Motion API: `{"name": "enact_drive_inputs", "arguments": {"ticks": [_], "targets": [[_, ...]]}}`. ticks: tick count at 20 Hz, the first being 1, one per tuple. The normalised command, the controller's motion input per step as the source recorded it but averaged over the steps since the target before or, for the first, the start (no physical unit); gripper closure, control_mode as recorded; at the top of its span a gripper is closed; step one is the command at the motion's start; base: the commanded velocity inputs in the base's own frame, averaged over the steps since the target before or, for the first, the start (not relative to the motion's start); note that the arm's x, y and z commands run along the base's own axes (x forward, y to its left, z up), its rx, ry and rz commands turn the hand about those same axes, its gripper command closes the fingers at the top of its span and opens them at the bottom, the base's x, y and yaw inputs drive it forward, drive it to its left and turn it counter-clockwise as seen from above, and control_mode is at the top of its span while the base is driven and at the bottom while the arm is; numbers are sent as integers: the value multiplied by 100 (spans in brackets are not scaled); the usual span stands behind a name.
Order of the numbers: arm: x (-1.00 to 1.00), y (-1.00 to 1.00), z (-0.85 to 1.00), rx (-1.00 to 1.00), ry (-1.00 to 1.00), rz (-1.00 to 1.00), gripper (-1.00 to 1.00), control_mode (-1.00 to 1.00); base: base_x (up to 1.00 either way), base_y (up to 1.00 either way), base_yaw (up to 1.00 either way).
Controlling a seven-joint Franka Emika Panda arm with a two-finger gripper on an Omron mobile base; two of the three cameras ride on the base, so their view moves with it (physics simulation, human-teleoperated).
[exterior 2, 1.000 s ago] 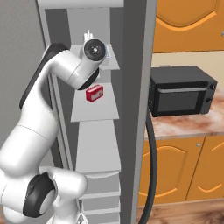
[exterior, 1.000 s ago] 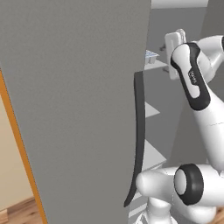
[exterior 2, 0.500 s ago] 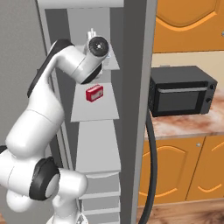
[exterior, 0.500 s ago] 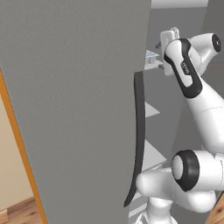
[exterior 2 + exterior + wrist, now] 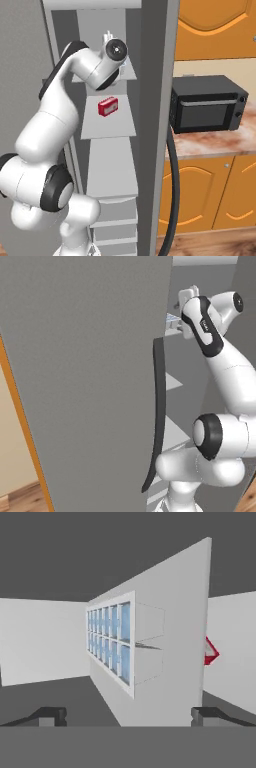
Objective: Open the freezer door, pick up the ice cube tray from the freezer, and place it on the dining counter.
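The freezer door [image 5: 90, 381] stands swung open, its dark curved handle [image 5: 157, 416] facing me. My arm reaches into the freezer [image 5: 110, 165] at the level of an upper shelf [image 5: 175, 622]. The ice cube tray [image 5: 111, 643], pale blue with a grid of pockets, lies on that shelf straight ahead of the hand; a sliver of the ice cube tray [image 5: 172, 318] peeks past the door edge. My gripper [image 5: 130, 716] is open, its fingertips [image 5: 50, 716] wide apart, short of the tray and holding nothing. The dining counter is out of view.
A small red box [image 5: 108, 106] sits on the shelf below the hand, also the red box [image 5: 210, 652] beyond the tray's shelf. A black microwave [image 5: 207, 102] rests on a marbled counter [image 5: 215, 142] over orange cabinets to the right. Freezer walls close in on both sides.
The arm has pushed the hand higher and deeper into the freezer toward the upper shelf. The jaws stayed open.
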Motion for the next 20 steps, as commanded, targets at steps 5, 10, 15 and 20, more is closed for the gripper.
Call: {"name": "enact_drive_inputs", "arguments": {"ticks": [5, 10, 15, 20], "targets": [[33, 0, 0, 0, 0, 0, -100, -100, 0, 0, 0], [26, 0, -3, 0, 0, 0, -100, -100, 0, 0, 0], [17, 0, -12, 0, 0, 0, -100, -100, 0, 0, 0], [15, 0, -15, 0, 0, 0, -100, -100, 0, 0, 0]]}}
